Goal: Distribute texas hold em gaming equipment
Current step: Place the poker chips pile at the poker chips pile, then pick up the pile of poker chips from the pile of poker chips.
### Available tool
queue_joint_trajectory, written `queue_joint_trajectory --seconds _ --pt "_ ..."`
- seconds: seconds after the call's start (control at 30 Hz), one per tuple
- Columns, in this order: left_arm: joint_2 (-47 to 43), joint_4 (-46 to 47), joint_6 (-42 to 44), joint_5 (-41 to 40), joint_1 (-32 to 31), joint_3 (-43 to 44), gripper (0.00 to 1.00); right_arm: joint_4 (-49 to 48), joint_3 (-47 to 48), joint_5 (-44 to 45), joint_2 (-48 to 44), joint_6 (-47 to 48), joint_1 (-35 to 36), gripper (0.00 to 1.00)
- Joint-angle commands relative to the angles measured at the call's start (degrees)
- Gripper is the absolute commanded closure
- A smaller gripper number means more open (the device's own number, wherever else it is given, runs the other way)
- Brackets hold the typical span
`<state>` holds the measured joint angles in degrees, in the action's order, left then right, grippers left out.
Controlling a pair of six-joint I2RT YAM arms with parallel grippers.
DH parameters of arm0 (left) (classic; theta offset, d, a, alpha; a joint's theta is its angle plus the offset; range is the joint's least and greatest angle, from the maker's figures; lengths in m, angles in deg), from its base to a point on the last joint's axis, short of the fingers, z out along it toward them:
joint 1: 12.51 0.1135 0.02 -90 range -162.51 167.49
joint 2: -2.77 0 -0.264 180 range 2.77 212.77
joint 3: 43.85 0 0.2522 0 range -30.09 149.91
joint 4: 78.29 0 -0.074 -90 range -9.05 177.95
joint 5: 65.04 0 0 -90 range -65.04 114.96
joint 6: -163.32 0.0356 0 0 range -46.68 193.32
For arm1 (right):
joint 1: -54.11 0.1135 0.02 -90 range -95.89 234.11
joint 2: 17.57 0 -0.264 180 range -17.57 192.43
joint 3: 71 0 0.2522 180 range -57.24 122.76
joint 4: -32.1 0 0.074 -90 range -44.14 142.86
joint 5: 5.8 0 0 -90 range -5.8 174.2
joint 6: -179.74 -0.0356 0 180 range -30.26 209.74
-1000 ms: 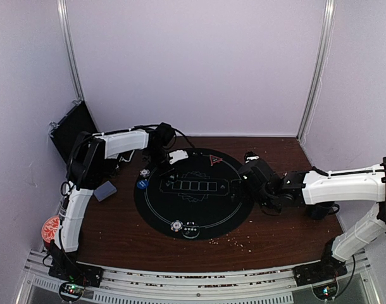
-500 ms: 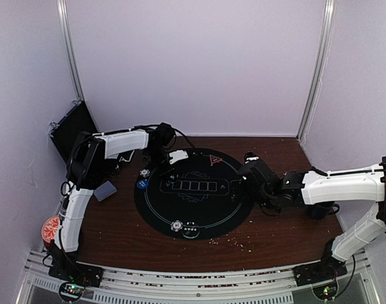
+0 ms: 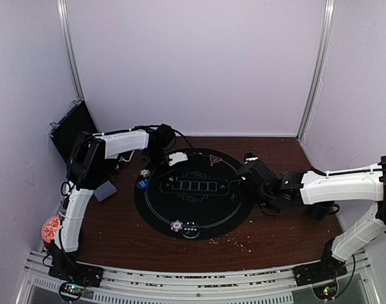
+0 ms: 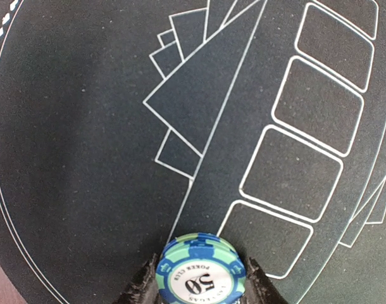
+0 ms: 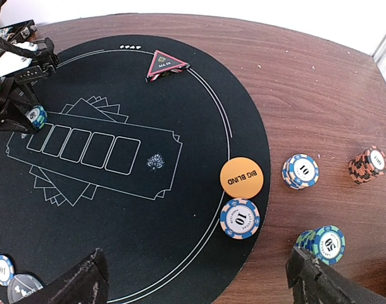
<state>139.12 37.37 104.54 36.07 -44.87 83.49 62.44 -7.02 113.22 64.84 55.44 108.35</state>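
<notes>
White chip (image 3: 176, 225) lies at the mat's (image 5: 117, 221) near edge. Right tool (image 5: 199, 285) hangs wide and empty over the mat's right rim, where an orange button (image 5: 242, 178) sits just beside a blue-white chip (image 5: 240, 218). Teal stack (image 5: 326, 244), blue stack (image 5: 300, 171) and red stack (image 5: 368, 164) stand on the tabletop (image 5: 294, 82) nearby. Left tool (image 4: 199, 286) pinches a short stack of teal chips (image 4: 200, 263) over the mat's left side. Red triangle (image 5: 167, 63) rests at the far edge

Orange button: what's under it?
The button lies flat on the black mat, just inside its edge. The mat's white ring line runs in beneath it. Whatever else is right below is covered, so I can't tell.
</notes>
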Motion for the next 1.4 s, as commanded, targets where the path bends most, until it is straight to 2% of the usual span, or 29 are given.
queue_joint_trajectory --seconds 0.0,0.23,0.4,0.5,0.63,1.13,1.23,1.37 --pt "-1.27 -1.08 0.75 -0.68 -0.26 0.66 0.77 0.81 1.35 1.83 0.31 -0.48 0.13 0.0" --pt "0.49 -0.52 0.52 -3.34 -0.3 1.38 0.52 0.91 1.46 2.1 0.38 -0.39 0.39 0.0" --pt "0.32 -0.56 0.51 -3.35 -0.25 1.26 0.43 0.91 1.63 2.18 0.51 -0.38 0.43 0.0" --pt "0.6 -0.56 0.49 -2.21 -0.29 1.32 0.41 0.89 1.62 2.18 0.56 -0.28 0.59 0.0" --pt "1.03 -0.93 1.02 -1.5 -0.3 1.29 0.41 0.91 1.72 2.3 0.56 -0.25 0.68 0.0" --pt "3.96 -4.93 2.11 -0.46 -0.25 2.79 0.54 1.18 1.99 2.86 1.09 -0.2 1.12 0.01" --pt "4.22 -5.13 2.43 -0.6 -0.25 2.8 0.59 1.22 1.99 2.89 1.0 -0.16 1.07 0.01" --pt "4.88 -5.07 2.16 -0.81 -0.25 3.4 0.75 1.26 1.99 3.04 0.96 -0.17 1.21 0.01"
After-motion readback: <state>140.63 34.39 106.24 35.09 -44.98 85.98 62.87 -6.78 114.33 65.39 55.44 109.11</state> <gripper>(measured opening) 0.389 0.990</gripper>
